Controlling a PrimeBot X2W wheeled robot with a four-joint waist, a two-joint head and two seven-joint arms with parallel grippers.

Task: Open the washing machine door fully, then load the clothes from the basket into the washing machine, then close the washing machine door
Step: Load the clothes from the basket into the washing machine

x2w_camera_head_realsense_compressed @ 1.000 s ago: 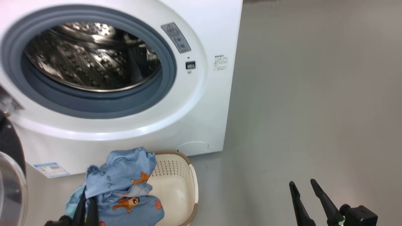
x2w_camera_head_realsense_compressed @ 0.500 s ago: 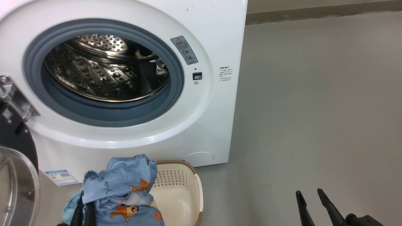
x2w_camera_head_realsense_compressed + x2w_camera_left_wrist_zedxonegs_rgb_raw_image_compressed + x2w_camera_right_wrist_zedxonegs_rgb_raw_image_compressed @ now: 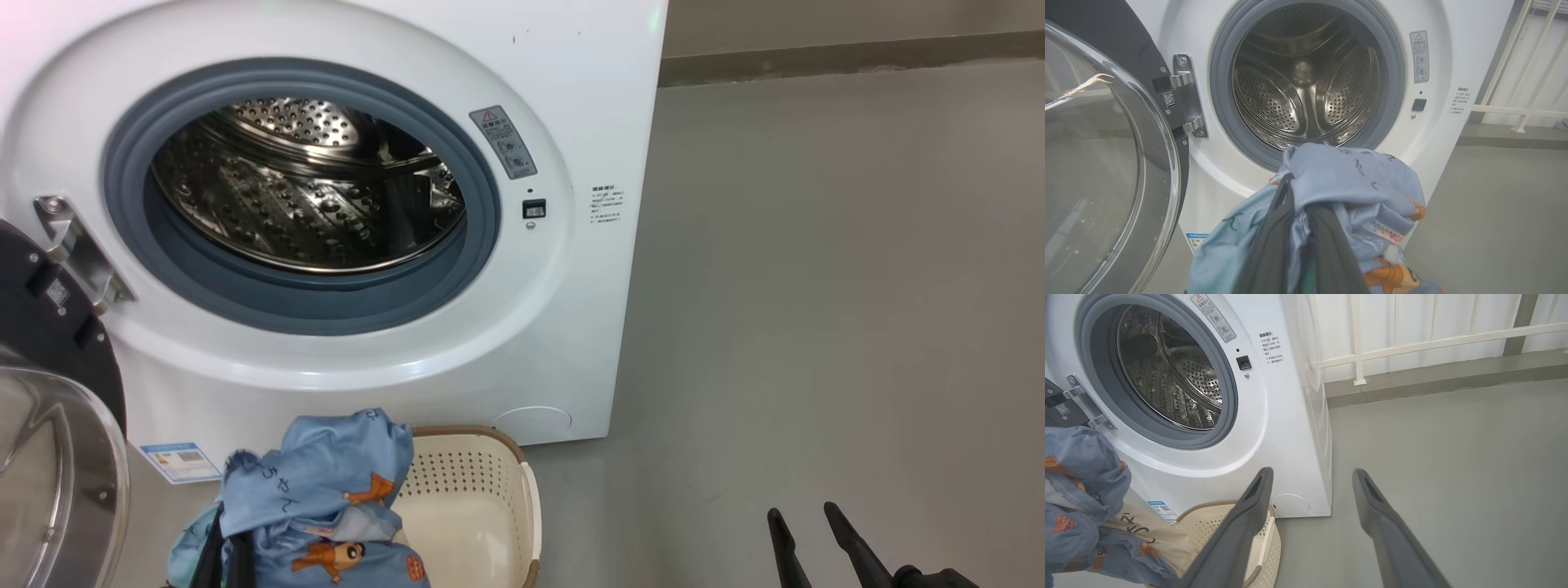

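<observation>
Clothes [image 3: 326, 482] hang pinched in the left tool [image 3: 229, 545] over the basket [image 3: 490, 461].

We take this for a home laundry corner, perhaps a balcony: a white washing machine [image 3: 522, 327] on bare grey floor [image 3: 816, 286], a basket [image 3: 482, 490] near it, white railing [image 3: 1356, 335] far right.

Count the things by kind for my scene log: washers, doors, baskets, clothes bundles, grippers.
washer: 1
door: 1
basket: 1
clothes bundle: 1 (garments in it cannot be told apart)
grippers: 2, left gripper shut on the clothes bundle, right gripper open
total: 6
</observation>
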